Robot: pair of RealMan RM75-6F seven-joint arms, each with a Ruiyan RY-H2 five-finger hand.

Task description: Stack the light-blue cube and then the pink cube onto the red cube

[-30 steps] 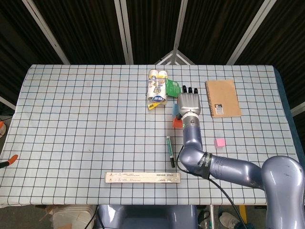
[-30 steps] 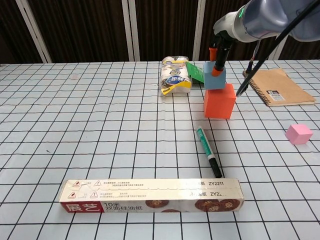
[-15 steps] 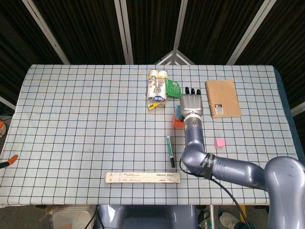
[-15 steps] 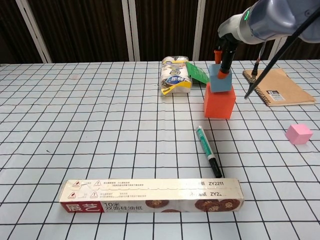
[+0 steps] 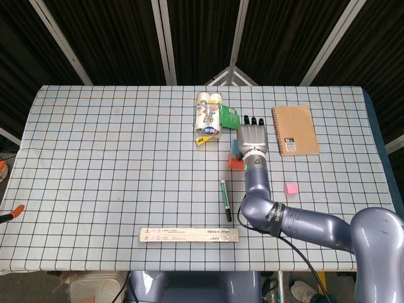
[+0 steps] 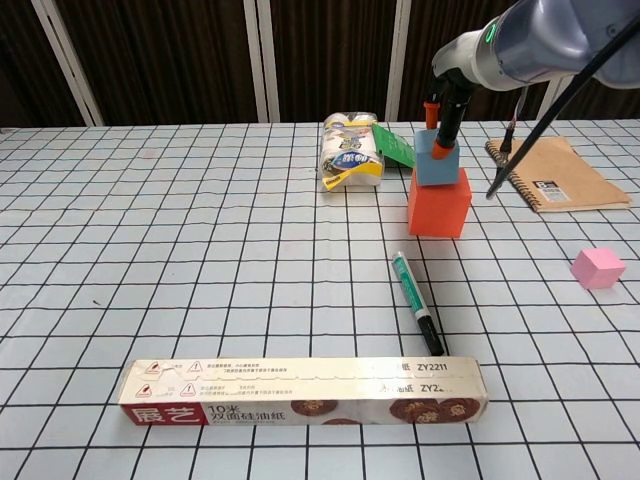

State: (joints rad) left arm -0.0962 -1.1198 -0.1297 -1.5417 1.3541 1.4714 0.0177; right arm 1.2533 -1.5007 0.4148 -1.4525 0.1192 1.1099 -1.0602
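Observation:
The light-blue cube [image 6: 437, 163] sits level on top of the red cube [image 6: 438, 203], right of the table's middle. From above, the light-blue cube [image 5: 234, 149] shows just past the red cube [image 5: 235, 163]. My right hand [image 5: 252, 137] hovers over both, its back facing up and its fingers stretched toward the far edge. In the chest view the thumb [image 6: 441, 120] of my right hand presses the cube's front face; a finger behind the cube shows above its top. The pink cube [image 5: 291, 188] lies alone to the right, the same pink cube [image 6: 598, 267] being well apart from the stack. My left hand is almost out of sight.
A green marker [image 6: 416, 314] lies just in front of the stack. A long flat box [image 6: 300, 392] lies near the front edge. A tissue pack [image 6: 350, 152] and green packet [image 6: 393, 145] stand behind-left of the stack, a brown notebook [image 6: 555, 172] behind-right.
My right hand carried the light-blue cube from the red cube's left edge to its centre. The cube was tilted half a second ago and now lies flat.

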